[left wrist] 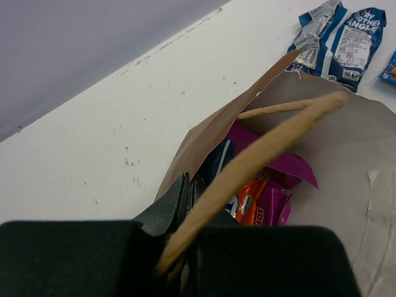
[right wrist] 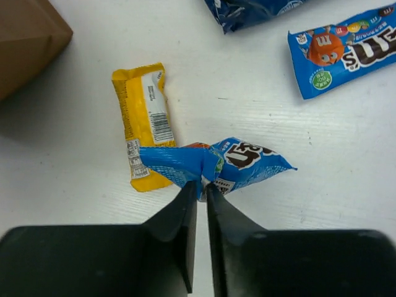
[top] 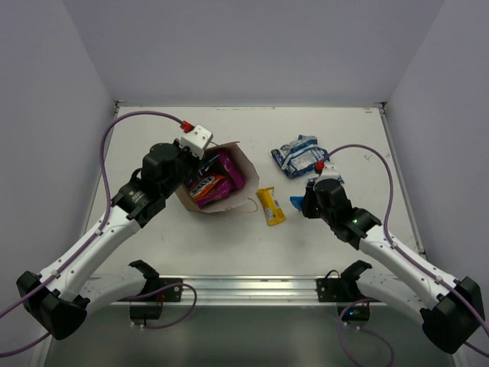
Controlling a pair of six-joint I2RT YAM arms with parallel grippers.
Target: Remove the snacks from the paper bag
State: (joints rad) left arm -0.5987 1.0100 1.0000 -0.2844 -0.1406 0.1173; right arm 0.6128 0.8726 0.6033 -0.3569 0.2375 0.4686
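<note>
Plainly, left tool [left wrist: 189, 198] clamped on paper bag [left wrist: 346, 161] rim, right tool's load mostly hidden overhead — wrist view shows blue bar [right wrist: 247, 161] pinched

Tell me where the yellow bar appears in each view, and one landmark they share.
Top external: yellow bar at the centre, just right of the paper bag.
Left wrist: not in it.
Right wrist: left of centre, lower end covered by the blue packet in the right gripper.
Landmark: paper bag; fills left wrist view, top-left corner in right wrist.
</note>
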